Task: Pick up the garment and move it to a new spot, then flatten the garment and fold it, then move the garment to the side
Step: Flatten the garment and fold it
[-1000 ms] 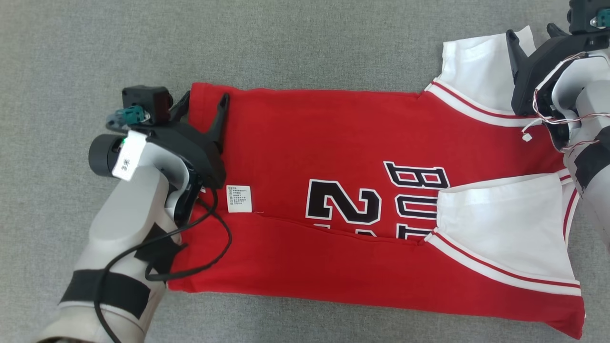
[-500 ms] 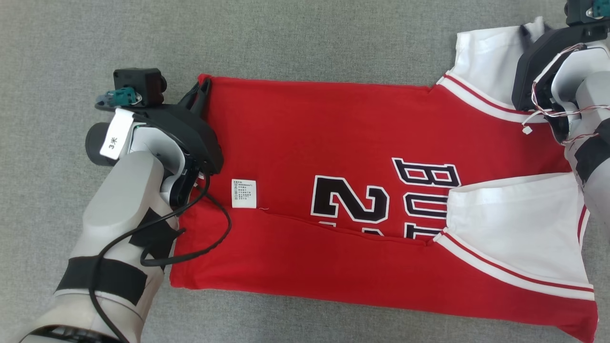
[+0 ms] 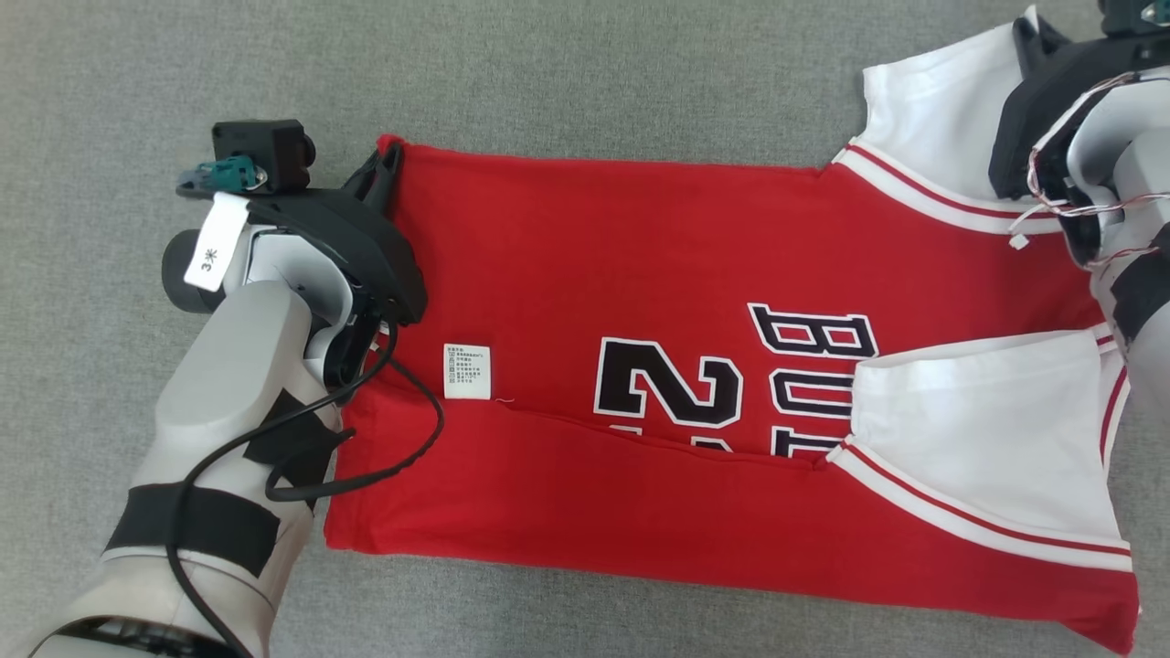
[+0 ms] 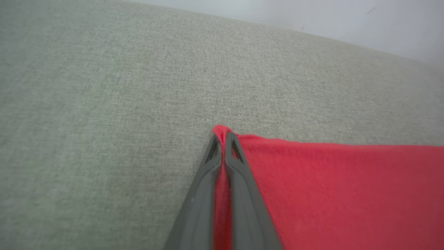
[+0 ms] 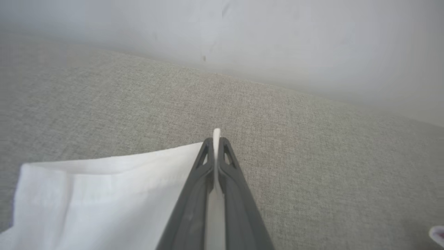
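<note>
Garment (image 3: 585,265): a red jersey with white sleeves and black-and-white lettering, spread on a grey woven surface (image 3: 640,73) between the two tools, with its long near edge doubled up over the lower part of the number. A white care label (image 3: 467,371) lies on the red cloth just to the right of the left arm's wrist.

The left tool (image 3: 388,160) is clenched on the far red corner of the hem. In the left wrist view its two dark fingers (image 4: 239,180) are pressed together with a strip of red cloth between them, and a small nub of red pokes out past the tips of the left tool (image 4: 223,137). The rest of the red cloth runs off to the right of that tool. The left forearm (image 3: 228,384), pale with black tape bands, slants up from the lower left, its wrist bent so the fingers point forward and low along the cloth. A black cable (image 3: 437,429) loops from the wrist across the red cloth.

The right tool (image 3: 1028,37) is clenched on the edge of the far white sleeve (image 3: 923,110). In the right wrist view a thin white sliver stands between and just beyond the tips of the right tool (image 5: 215,140), with the sleeve spreading to its left. The right forearm (image 3: 1143,174) comes in along the right edge, thin wires hanging at its wrist.
</note>
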`<state>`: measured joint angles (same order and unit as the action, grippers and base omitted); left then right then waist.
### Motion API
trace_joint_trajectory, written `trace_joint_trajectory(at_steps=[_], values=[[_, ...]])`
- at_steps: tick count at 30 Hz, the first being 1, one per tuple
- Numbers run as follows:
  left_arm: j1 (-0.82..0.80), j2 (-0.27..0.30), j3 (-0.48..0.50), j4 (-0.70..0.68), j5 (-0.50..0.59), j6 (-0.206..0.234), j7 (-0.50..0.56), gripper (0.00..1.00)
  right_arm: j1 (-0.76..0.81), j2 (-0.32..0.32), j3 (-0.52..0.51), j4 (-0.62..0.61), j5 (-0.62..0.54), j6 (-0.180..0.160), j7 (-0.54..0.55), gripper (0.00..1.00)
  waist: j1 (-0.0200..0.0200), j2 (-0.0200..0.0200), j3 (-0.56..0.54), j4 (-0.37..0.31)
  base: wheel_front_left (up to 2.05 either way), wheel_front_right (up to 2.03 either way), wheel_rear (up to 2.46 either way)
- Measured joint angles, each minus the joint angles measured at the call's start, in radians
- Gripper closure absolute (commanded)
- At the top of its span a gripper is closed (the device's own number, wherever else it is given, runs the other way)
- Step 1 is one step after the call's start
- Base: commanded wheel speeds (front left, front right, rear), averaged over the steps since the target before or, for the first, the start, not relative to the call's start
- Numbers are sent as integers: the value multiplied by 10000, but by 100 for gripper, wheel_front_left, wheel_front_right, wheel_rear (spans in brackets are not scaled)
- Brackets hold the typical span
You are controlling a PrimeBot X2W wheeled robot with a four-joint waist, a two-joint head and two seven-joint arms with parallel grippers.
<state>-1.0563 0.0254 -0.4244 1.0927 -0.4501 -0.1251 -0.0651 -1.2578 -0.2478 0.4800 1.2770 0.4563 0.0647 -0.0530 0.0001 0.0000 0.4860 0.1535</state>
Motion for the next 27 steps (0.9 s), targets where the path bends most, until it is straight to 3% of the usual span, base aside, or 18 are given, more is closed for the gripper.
trace_joint_trajectory(at_steps=[11, 17, 27], values=[[876, 186, 180, 38, -516, 0, -740, 100, 1185, -305, -1009, -222, 1141, 564, -1684, 100, 0, 0, -745, -80, 0, 0, 0], [1697, 456, 136, -286, -980, -77, -957, 100, 2126, -336, -1379, -652, 1783, 669, -1864, 100, -1, 0, -1264, -167, 0, 0, 0], [3349, 1045, -458, -1179, -1682, -73, -1070, 100, 4790, -587, -104, -3933, 3315, 660, -1902, 100, -2, -1, -2505, -531, 0, 0, 0]])
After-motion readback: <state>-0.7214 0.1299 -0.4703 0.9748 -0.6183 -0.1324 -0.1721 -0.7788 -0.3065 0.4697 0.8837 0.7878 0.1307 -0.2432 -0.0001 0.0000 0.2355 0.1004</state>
